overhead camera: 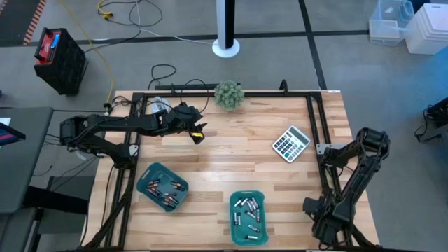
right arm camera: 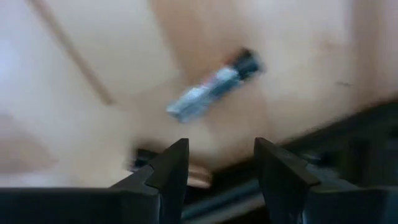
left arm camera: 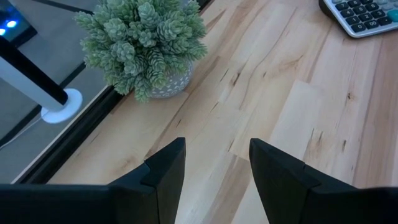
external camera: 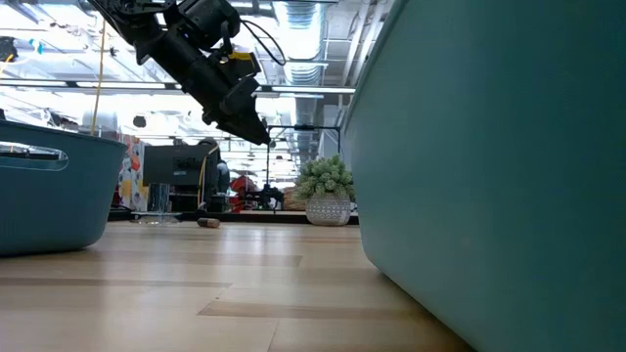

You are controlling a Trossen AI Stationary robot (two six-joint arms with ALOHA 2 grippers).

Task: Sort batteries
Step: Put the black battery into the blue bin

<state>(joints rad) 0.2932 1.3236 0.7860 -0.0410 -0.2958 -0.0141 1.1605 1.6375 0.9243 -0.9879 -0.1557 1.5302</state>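
The wooden table (overhead camera: 231,161) fills the middle of the high view, with a black frame along its edges. The left arm reaches from 9 o'clock toward the table's far part, and the left gripper (overhead camera: 198,134) hangs above the bare wood at about 11 o'clock from the centre. Its own wrist view shows the two dark fingers (left arm camera: 165,168) apart with a medium gap and nothing between them; the wood is seen through the gap. The low view shows this gripper (external camera: 256,132) well above the table surface, which the high view cannot tell.

The right arm is folded at the table's right edge, at about 4 o'clock, and the right gripper (overhead camera: 313,207) is low near the frame. In the right wrist view its fingers (right arm camera: 169,171) are also apart and hold nothing. Only this view shows one loose silvery battery (right arm camera: 214,85) with a dark end, lying on the wood just beyond the fingers.

Two teal trays hold most of the other batteries. The left tray (overhead camera: 145,176) sits at 7 o'clock with dark cells (overhead camera: 168,189); the right tray (overhead camera: 233,231) sits at 6 o'clock with silvery cells (overhead camera: 248,213). In the low view the tray walls hide most of the contents.

The grey calculator (overhead camera: 290,143) lies at 2 o'clock, and the small potted plant (overhead camera: 229,94) stands at 12 o'clock on the far edge.
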